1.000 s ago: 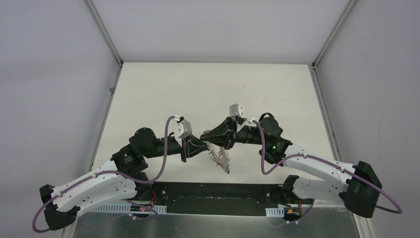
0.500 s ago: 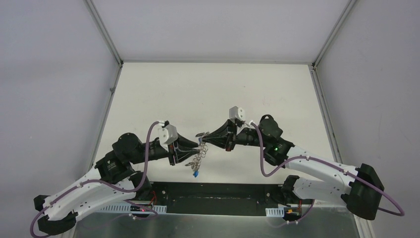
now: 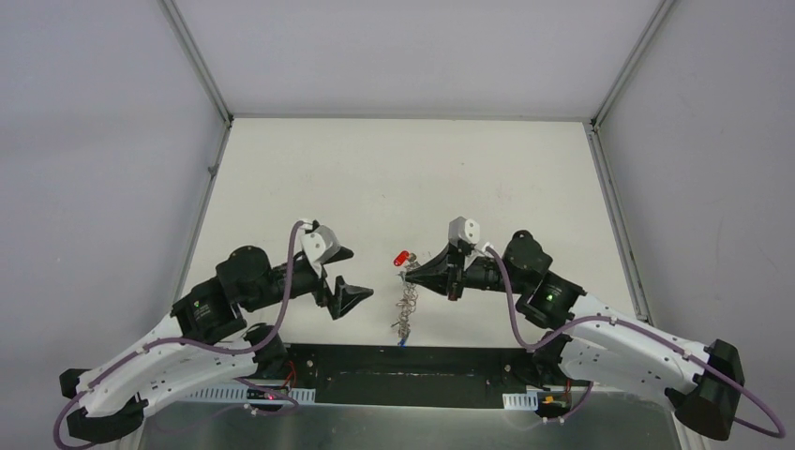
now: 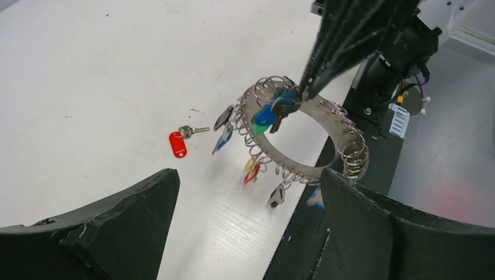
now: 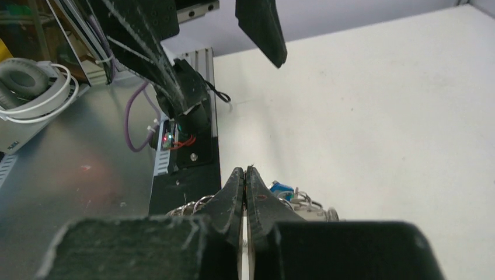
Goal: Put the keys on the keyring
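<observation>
My right end effector [image 3: 409, 272] is pinched shut on the rim of the keyring [image 4: 300, 166], which hangs off the table [image 3: 394, 169] toward 6 o'clock from the fingertips in the overhead view. My left end effector [image 3: 362, 274] is spread wide with nothing in it, facing the ring from its 9 o'clock side.

The ring is a flat grey metal band, stiff and smooth, edged all round with small coiled wire loops that carry oblong plastic tags in several colours. I judge it heavy enough for a single pinch point that it will pivot and swing, and the bare metal will slip if the grip eases. A second hold on the band at the side opposite the pinch, between loops and not on them, should steady it. The loops look springy and would bend under a squeeze.

The red-tagged key [image 4: 178, 143] lies flat on the table, apart from the ring, at about 9 o'clock of it in the left wrist view. It is small, thin and light, so I expect it to skate on the smooth tabletop. The plastic tag is the thicker, less slippery part, and I would take it there, leaving the key free.

A blue tag [image 4: 265, 115] sits on the rim right by the pinch. I cannot tell whether that key is already threaded on.
</observation>
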Controlling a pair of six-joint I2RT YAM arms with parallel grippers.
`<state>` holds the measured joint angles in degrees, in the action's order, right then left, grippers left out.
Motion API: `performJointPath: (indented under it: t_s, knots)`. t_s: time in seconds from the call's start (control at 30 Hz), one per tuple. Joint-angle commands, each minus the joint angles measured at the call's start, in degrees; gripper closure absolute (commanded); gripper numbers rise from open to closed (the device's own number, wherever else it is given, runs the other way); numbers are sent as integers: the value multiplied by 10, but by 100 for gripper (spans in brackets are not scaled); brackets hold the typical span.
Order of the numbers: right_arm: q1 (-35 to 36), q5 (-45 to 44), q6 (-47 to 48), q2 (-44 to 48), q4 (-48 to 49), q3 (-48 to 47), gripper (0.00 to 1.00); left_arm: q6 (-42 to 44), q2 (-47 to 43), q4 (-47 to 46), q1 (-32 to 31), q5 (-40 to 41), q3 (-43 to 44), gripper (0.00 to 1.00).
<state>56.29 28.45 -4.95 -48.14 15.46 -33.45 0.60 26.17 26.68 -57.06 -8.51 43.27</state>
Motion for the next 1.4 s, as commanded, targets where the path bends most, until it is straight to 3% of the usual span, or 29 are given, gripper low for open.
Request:
performJointPath:
  t_s: [0.0,0.23,0.47,0.67,0.8,0.9,1.0,1.3,1.37]
  knots:
    - [0,-42,24,41,-73,5,100,-57,62,3,-5,69,40,1]
    - [-1,-35,46,-14,-97,5,100,-95,157,2,-4,98,90,1]
    - [-1,7,85,-203,-88,-83,100,-138,171,10,-4,168,102,1]
    - [-1,69,40,-355,-46,-164,100,-198,133,28,-4,234,81,1]
    - [-2,61,19,-398,-24,-171,82,-260,105,50,-3,288,61,3]
    - [-4,36,9,-390,-4,-157,52,-305,93,64,-3,311,41,4]
    - [-10,11,6,-356,3,-143,34,-322,95,65,-4,297,31,3]
    - [-79,-49,-55,-232,-26,-74,13,-405,179,80,1,253,41,1]
    - [-99,-58,-69,-203,-44,-55,3,-426,204,80,8,231,39,1]
